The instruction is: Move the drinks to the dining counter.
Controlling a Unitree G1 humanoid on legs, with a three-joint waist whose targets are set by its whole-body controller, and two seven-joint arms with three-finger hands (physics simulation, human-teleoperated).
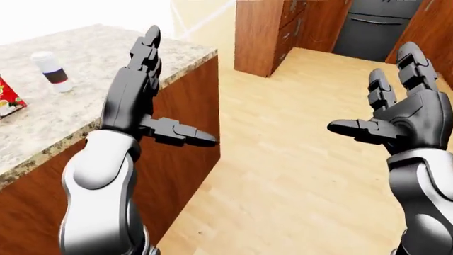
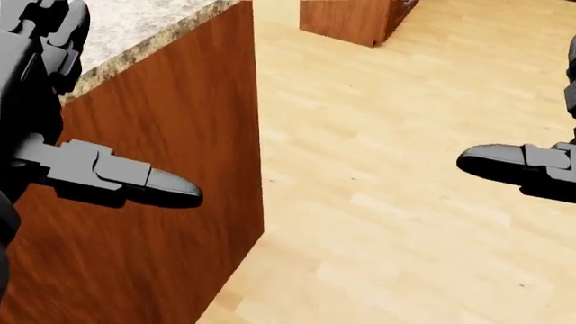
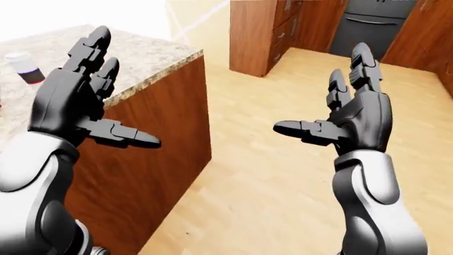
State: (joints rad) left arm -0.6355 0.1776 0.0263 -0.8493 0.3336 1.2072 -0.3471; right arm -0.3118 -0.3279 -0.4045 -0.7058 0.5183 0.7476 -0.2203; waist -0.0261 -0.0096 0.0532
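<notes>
At about nine o'clock in the left-eye view the red tea box (image 1: 8, 101) is cut off by the picture's edge, and just beside it toward ten o'clock the white cup with a dark band (image 1: 51, 71) stands upright on the speckled granite counter (image 1: 85, 48), both well apart from either hand. The left hand (image 1: 142, 101) is raised over the counter's corner with its fingers spread and thumb jutting out toward three o'clock, holding nothing. Across the wooden floor (image 1: 283, 159), at three o'clock, the right hand (image 1: 396, 114) is likewise splayed and empty. At twelve o'clock stand wood cabinets (image 1: 272, 32) and a dark appliance (image 1: 372, 26). The robot faces away from the drinks, so neither has been picked up yet. The risk, as I judge it, is that it walks off empty-handed, or that a turn toward the counter swings the raised left arm into the counter's edge or sweeps the tall, narrow cup over; it looks easy to tip if struck from the side.
</notes>
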